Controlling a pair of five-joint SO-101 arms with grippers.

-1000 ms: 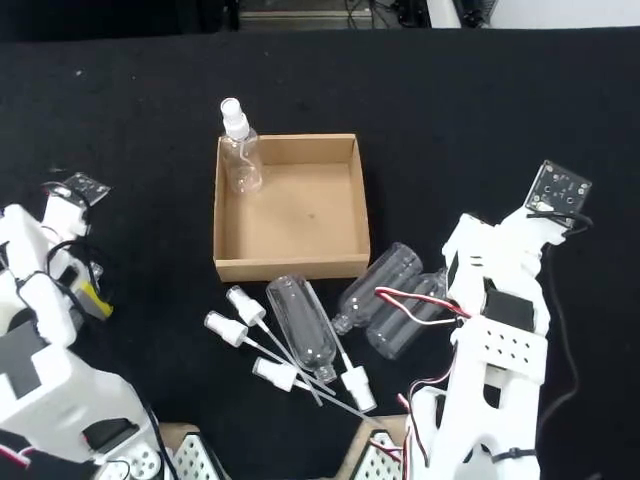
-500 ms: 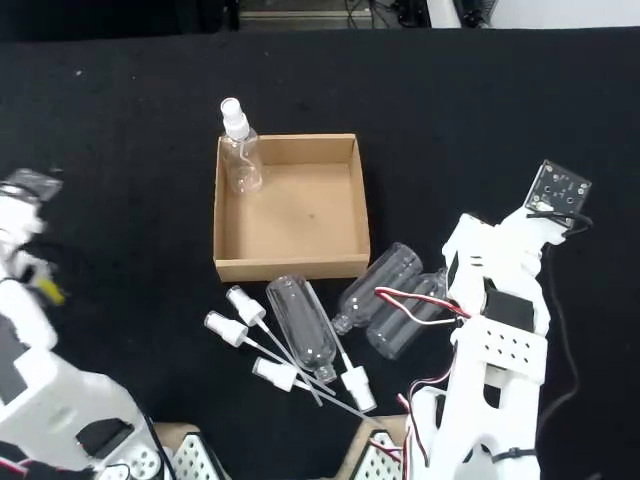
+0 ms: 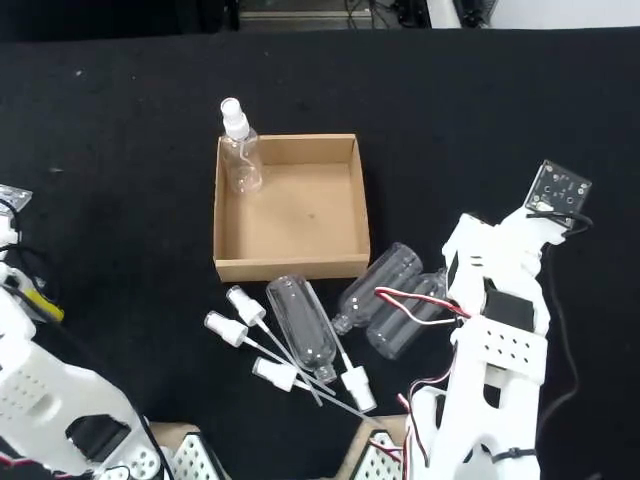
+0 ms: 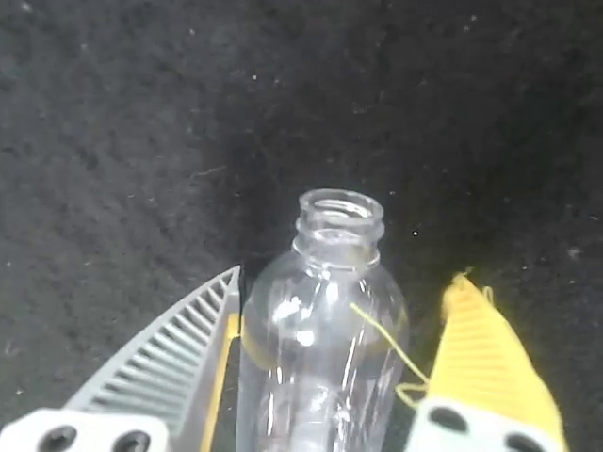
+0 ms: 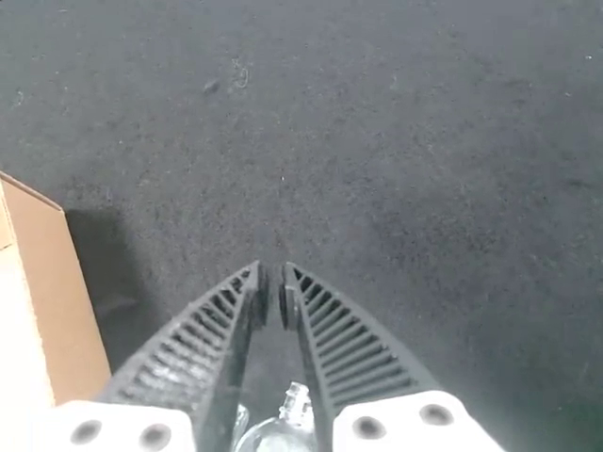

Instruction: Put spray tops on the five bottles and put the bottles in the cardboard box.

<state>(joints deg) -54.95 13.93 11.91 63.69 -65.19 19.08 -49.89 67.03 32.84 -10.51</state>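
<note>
The left claw (image 4: 349,276) was open around a topless bottle (image 4: 320,348), well left of the cardboard box (image 3: 290,268). The right claw (image 5: 270,273) was pinched shut and empty, just right of the box. One capped bottle (image 3: 241,160) stood at the box's far-left corner. Three bare bottles (image 3: 300,320) and four spray tops (image 3: 245,303) lay by its near wall, so most of the job looked undone.

Readable text: none.
Brown cardboard box (image 3: 289,268): plain walls, no print.
Clear plastic bottle (image 4: 320,325): bare, no label legible.
</note>
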